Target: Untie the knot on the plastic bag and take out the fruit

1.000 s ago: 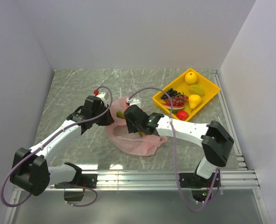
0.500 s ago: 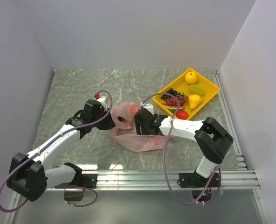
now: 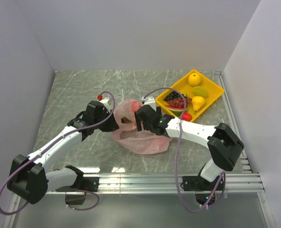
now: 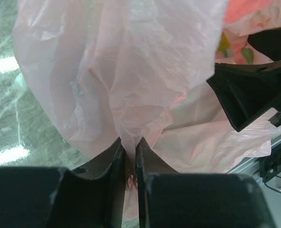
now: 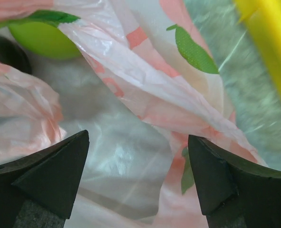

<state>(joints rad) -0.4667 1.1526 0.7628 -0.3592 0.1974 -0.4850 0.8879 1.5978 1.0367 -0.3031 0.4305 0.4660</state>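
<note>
The pink plastic bag (image 3: pixel 139 134) lies open in the table's middle, its rim lifted at the left. My left gripper (image 3: pixel 112 121) is shut on that rim; in the left wrist view the bag film (image 4: pixel 130 85) is pinched between the jaws of the left gripper (image 4: pixel 130 149). My right gripper (image 3: pixel 141 119) is open and empty at the bag's mouth; in the right wrist view the right gripper (image 5: pixel 138 159) hangs over the bag film (image 5: pixel 130 156). A green fruit (image 5: pixel 38 38) and a dark fruit (image 5: pixel 4 52) lie inside the bag. No knot shows.
A yellow tray (image 3: pixel 215 97) at the back right holds an orange (image 3: pixel 194 79), a mango (image 3: pixel 200 91), a pear (image 3: pixel 198 102), grape bunches (image 3: pixel 177 99) and a small red fruit (image 3: pixel 186 116). Its yellow edge (image 5: pixel 268 52) shows in the right wrist view.
My right gripper has moved slightly back from inside the bag to its mouth. The left gripper has stayed shut on the bag's rim. The bag has stayed in much the same place.
</note>
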